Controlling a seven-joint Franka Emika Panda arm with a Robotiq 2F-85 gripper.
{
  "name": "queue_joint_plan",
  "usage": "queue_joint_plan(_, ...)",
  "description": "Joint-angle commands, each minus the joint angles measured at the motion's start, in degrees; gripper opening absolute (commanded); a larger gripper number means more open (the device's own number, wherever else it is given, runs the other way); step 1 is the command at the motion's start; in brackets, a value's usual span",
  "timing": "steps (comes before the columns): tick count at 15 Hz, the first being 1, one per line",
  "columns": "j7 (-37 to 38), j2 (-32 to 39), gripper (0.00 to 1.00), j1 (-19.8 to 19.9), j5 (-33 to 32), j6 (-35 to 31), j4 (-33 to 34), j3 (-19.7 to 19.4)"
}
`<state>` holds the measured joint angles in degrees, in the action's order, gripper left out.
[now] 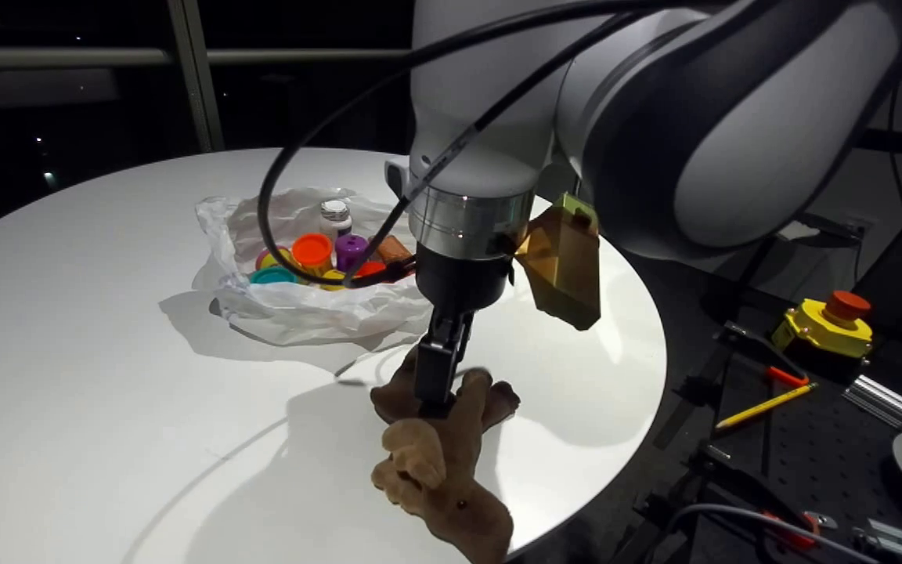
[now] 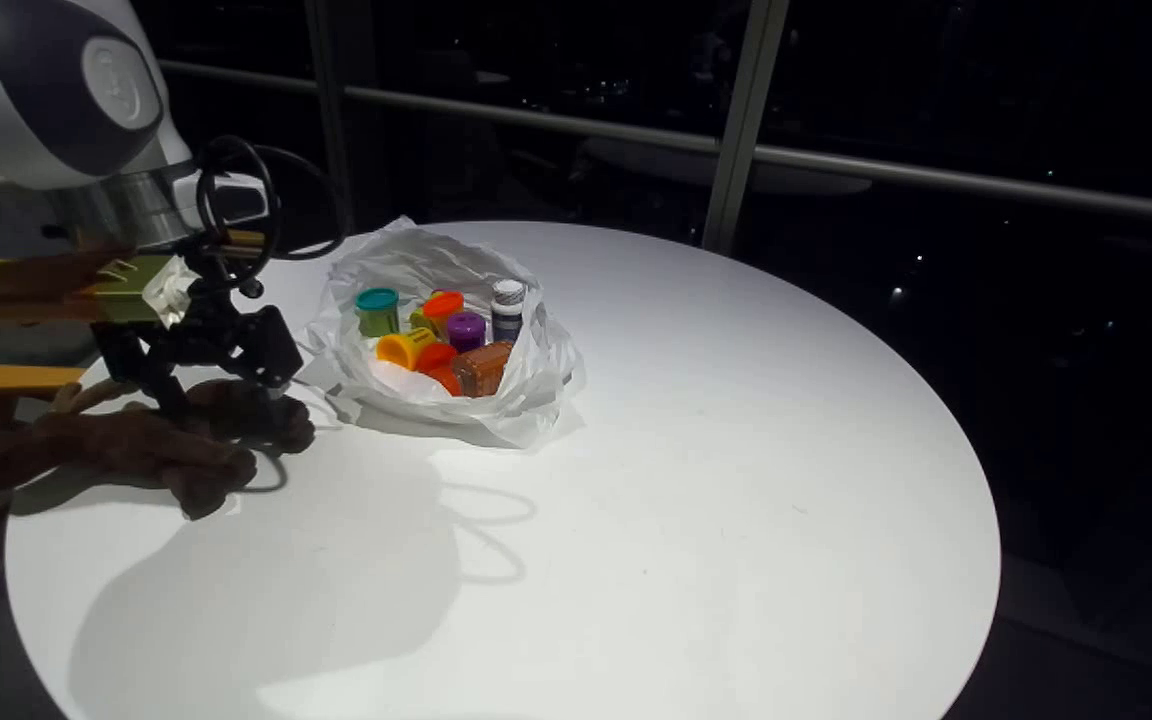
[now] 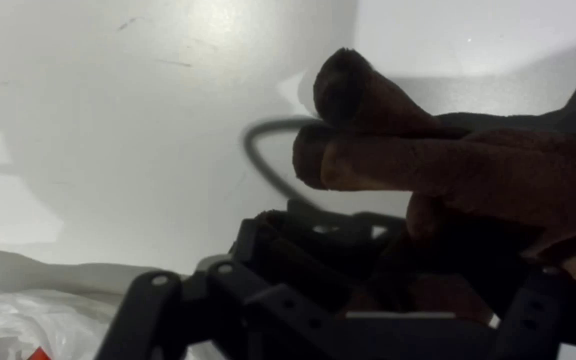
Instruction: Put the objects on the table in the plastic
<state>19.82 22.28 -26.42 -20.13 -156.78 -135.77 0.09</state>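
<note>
A brown plush animal [image 1: 463,439] lies on the round white table [image 1: 106,407], its head close to the rim. My gripper [image 1: 435,395] points down over its body. In the wrist view the fingers [image 3: 250,245] stand wide apart, with dark plush limbs [image 3: 388,162] beside and below them; deep shadow hides part of that space. Behind, the crumpled plastic [image 1: 326,317] is spread open on the table. Inside it sit a teal-lidded cup [image 2: 377,310], an orange-lidded cup [image 1: 312,251], a purple one [image 2: 466,330], a yellow one [image 2: 404,348], a brown block [image 2: 482,368] and a white-capped bottle [image 2: 508,310].
A looped black cable [image 1: 286,172] hangs off the arm and passes in front of the plastic in an exterior view. Beside the table, a dark bench carries a red-topped yellow stop button [image 1: 827,325] and a pencil [image 1: 766,406]. A wooden chair part [image 2: 1,378] stands by the table's edge.
</note>
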Motion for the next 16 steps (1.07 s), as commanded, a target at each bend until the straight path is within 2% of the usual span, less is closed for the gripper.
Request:
queue_joint_plan(1,3.0,-0.9,1.00,-3.9,-9.3,2.7,-0.3,-3.3)
queue_joint_plan(5,6.7,-2.2,1.00,-5.5,-18.2,4.4,-0.8,-4.1)
queue_joint_plan(9,12.1,-3.5,1.00,-5.1,-26.9,6.9,-0.7,-2.5)
queue_joint_plan(11,12.1,-3.3,1.00,-3.6,-28.6,8.5,-0.2,-0.8)
queue_joint_plan(16,3.4,-1.0,1.00,1.1,-26.1,10.9,1.8,3.7)
